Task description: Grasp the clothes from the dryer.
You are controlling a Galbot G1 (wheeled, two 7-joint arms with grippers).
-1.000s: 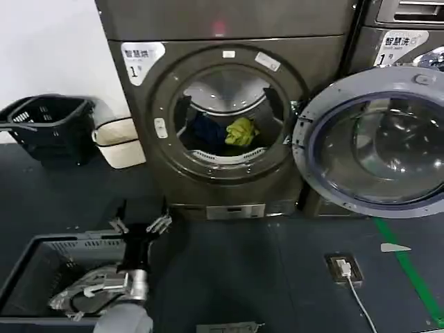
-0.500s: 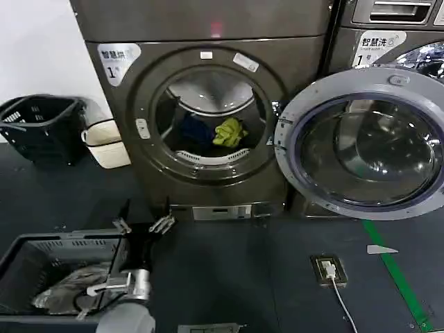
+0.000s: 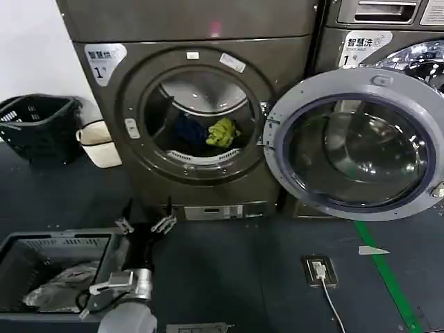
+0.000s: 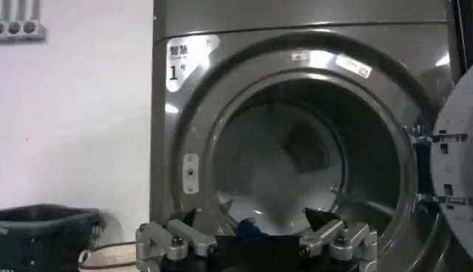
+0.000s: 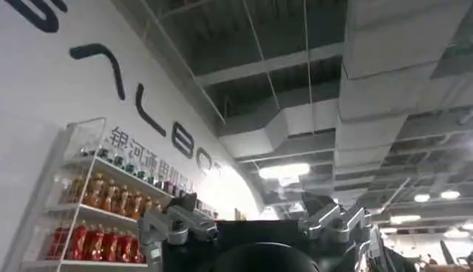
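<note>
The dryer [image 3: 284,52] stands ahead with its round porthole uncovered and its grey-rimmed glass door [image 3: 354,83] swung out to the right. Inside the drum lie the clothes: a yellow-green bundle [image 3: 222,132] and a dark blue piece [image 3: 187,130] beside it. My left gripper [image 3: 144,223] hovers low over the dark floor in front of the dryer, open and empty, well short of the porthole. In the left wrist view the left gripper [image 4: 253,219] faces the dryer [image 4: 222,74], with a dark blue patch [image 4: 247,227] low in the drum. My right gripper [image 5: 250,199] is open, pointing up at a ceiling.
A grey crate [image 3: 62,243] holding pale grey fabric [image 3: 59,284] sits at my near left. A black basket [image 3: 38,125] and a white bag [image 3: 97,142] stand left of the dryer. A second machine [image 3: 409,21] stands behind the door. A floor socket with cable [image 3: 318,269] and a green line [image 3: 388,284] mark the floor at right.
In the head view the dryer, its door and the floor socket have slid left. My left gripper keeps its place in the view, still open.
</note>
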